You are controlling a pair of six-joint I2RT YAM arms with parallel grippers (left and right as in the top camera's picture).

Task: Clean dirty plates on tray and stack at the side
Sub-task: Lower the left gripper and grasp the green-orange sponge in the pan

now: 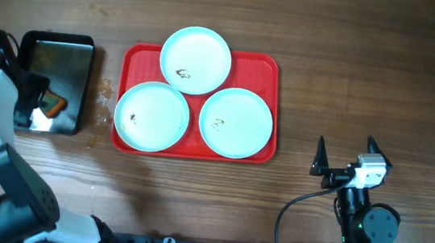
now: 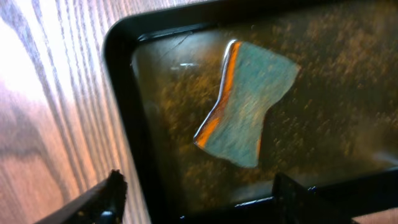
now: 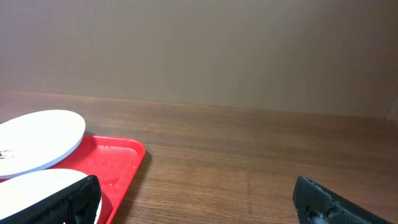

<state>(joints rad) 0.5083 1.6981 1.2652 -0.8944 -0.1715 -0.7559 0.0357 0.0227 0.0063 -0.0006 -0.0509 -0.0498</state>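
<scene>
Plates are sitting three together on the red tray (image 1: 267, 70): one plate (image 1: 196, 59) is overhanging the middle of the tray's far edge, a second (image 1: 152, 115) is filling the near left corner, and a third (image 1: 236, 122) is filling the near right corner. Their rims are meeting or nearly meeting at the tray's centre. Each is showing small dark smudges.

The tray is lying around the middle of the wooden table (image 1: 370, 57). Just beside its left edge, and apart from it, a black pan (image 1: 58, 36) is resting, with a green and orange sponge (image 2: 245, 106) lying flat in its near half.

The left gripper (image 2: 205, 196) is hanging over the pan's near left corner, across the pan from the plates. It is released: the jaws are standing apart, one over bare wood outside the rim, with the sponge ahead of them and untouched.

The right gripper (image 1: 346, 141) is waiting toward the table's near edge, off the tray's near right corner and apart from the nearest plate. Its jaws are spread wide and gripping nothing.
</scene>
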